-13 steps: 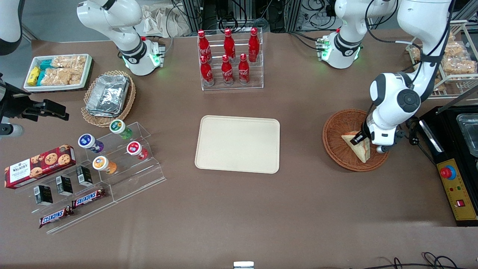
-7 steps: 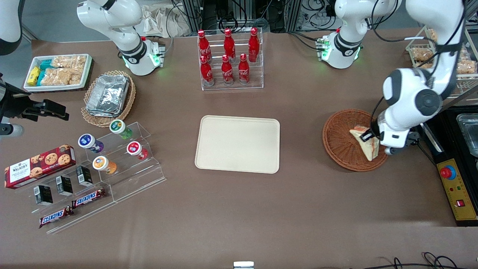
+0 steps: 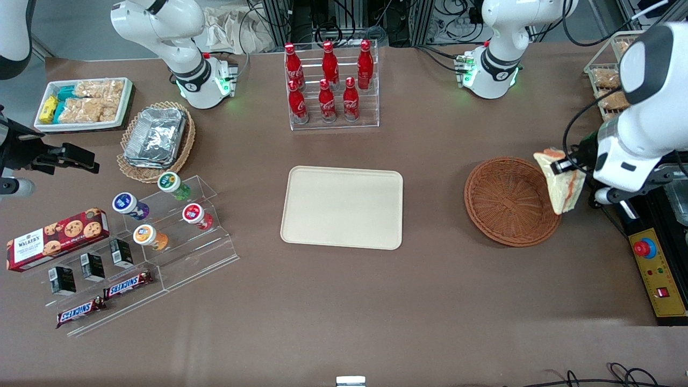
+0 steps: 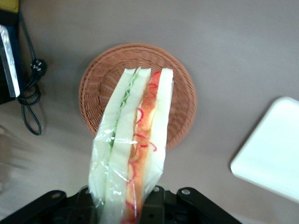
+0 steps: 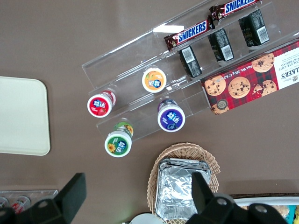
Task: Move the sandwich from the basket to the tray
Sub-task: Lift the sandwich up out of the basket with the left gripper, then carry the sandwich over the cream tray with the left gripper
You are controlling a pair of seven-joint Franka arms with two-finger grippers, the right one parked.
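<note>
Brown tabletop (image 3: 376,301), bare along the edge nearest the front camera but for a small white box and black cables. Cream tray (image 3: 342,207) lies flat mid-table, nothing on it.

Toward the working arm's end: wicker basket (image 3: 508,201), now with nothing in it. 1 s ago the sandwich lay in it with the hand down on it; 0.5 s ago it was tilted up off the weave.

Now the sandwich (image 3: 561,181) hangs clear above the basket's rim at the working arm's side, raised well off the tabletop. Hand (image 3: 564,166) clenched on it, gripping the wide end, point hanging down. Wrist view: sandwich (image 4: 133,149) held edge-on, green and red filling visible through wrap, basket (image 4: 182,93) below, tray corner (image 4: 273,156) off to one side.

Judgement: pick done, lift done. Remaining: carry across toward the parked arm's end to the tray, lower, release. Wrap looks slippery; the wedge may swing during transit.
</note>
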